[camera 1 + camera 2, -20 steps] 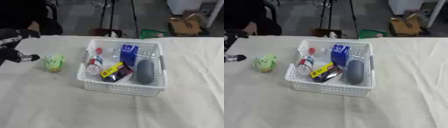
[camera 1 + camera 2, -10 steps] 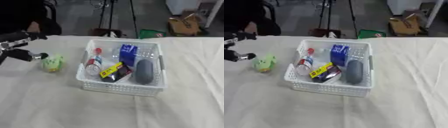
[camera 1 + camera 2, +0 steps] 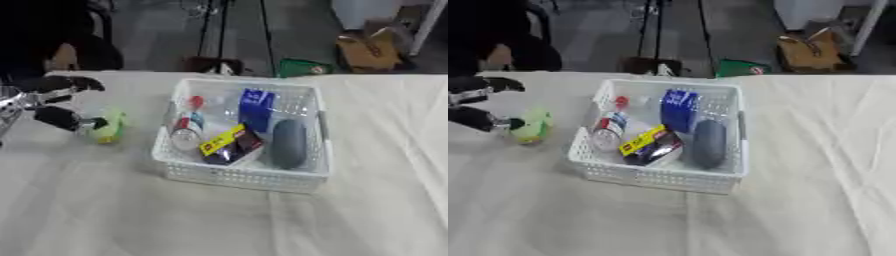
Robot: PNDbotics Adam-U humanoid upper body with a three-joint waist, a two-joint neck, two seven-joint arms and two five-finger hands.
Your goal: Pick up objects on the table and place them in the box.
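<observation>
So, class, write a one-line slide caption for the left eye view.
Left robot hand reaches for a green toy beside the white basket of collected objects.

Left robot hand (image 3: 54,102) at view's left edge — fingers and thumb spread apart, uncurled.

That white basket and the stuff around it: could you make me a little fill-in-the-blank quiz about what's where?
1. The white basket stands on a table covered with a ______ cloth.
2. The small green and yellow object lies on the table to the ______ of the basket.
3. The clear bottle with a blue label lies ______ the basket, behind the dark grey oval object.
4. The robot's ______ hand is beside the green and yellow object, open.

Missing words: white; left; inside; left
</observation>
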